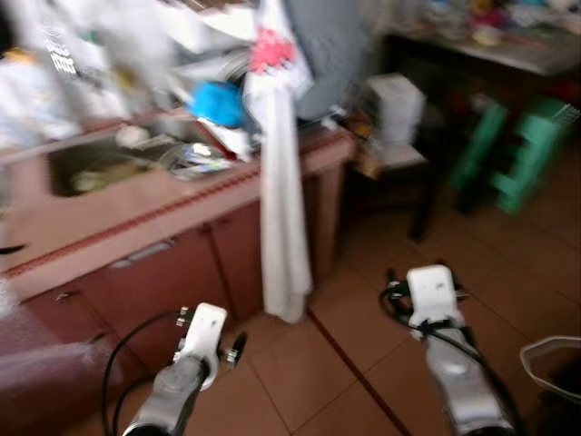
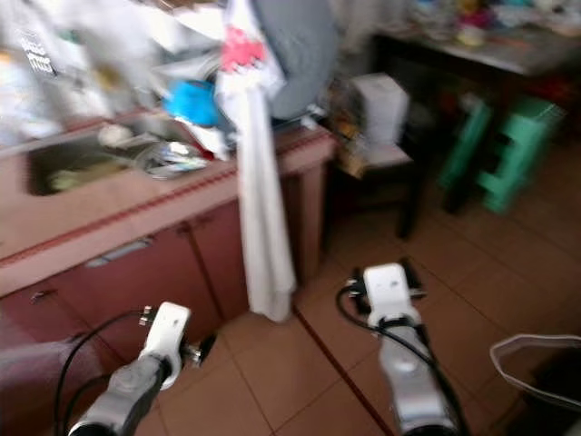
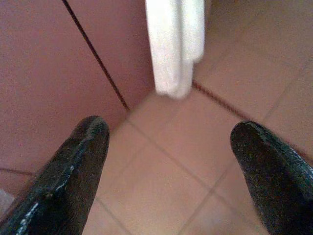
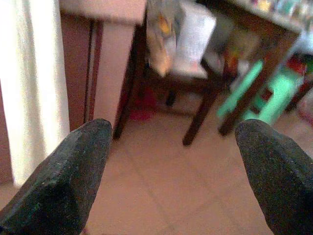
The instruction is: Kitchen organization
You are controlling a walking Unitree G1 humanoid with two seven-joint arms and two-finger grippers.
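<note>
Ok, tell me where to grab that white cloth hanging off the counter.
Grip the white cloth low on its free-hanging end, coming from the front with the left gripper, which is open and nearest. The cloth hangs straight down before the cabinet, so that end is likely easiest to pinch.

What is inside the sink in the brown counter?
Inside the steel sink lie blurred pale dishes and something greenish; what they are cannot be told. The basin's bottom is mostly hidden.

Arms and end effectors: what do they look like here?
Both arms are silver tubes ending in white wrist blocks, with black cables looping alongside. Left end effector and right end effector each have two long, black, blunt-tipped fingers with a slightly rough surface.
</note>
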